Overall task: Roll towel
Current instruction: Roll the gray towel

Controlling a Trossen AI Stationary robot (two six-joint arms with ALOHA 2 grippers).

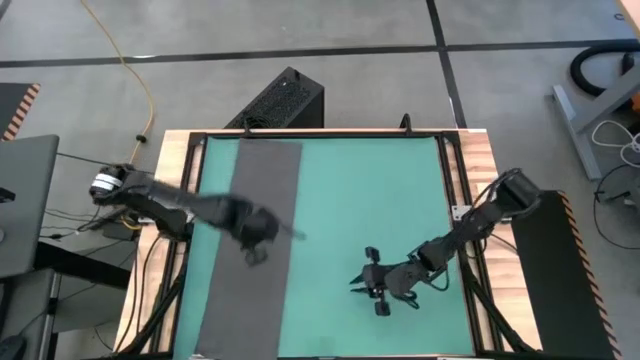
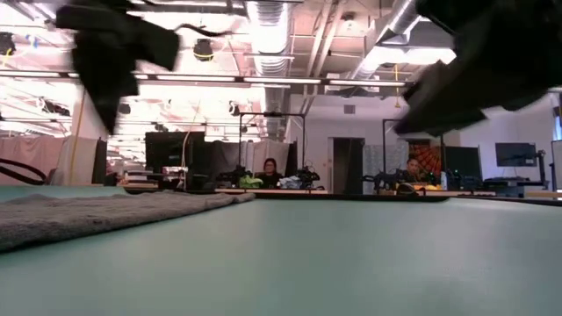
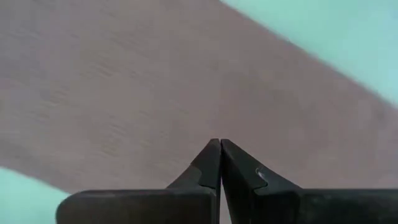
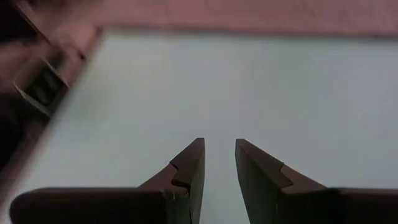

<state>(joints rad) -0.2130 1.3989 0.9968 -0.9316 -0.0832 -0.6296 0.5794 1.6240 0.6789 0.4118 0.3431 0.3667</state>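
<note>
The dark grey towel lies spread flat as a long strip on the left part of the green mat, running from the far edge to the near edge; in the low view it shows as a low grey layer. My left gripper is shut and hovers above the towel's middle, clear of the cloth. My right gripper stands open over bare mat at the near right, with nothing between its fingers; the towel's long edge lies ahead of it.
A wooden frame rims the mat. A black box stands beyond the far edge. Bare mat stretches between the towel and the right arm. People sit at desks in the room behind.
</note>
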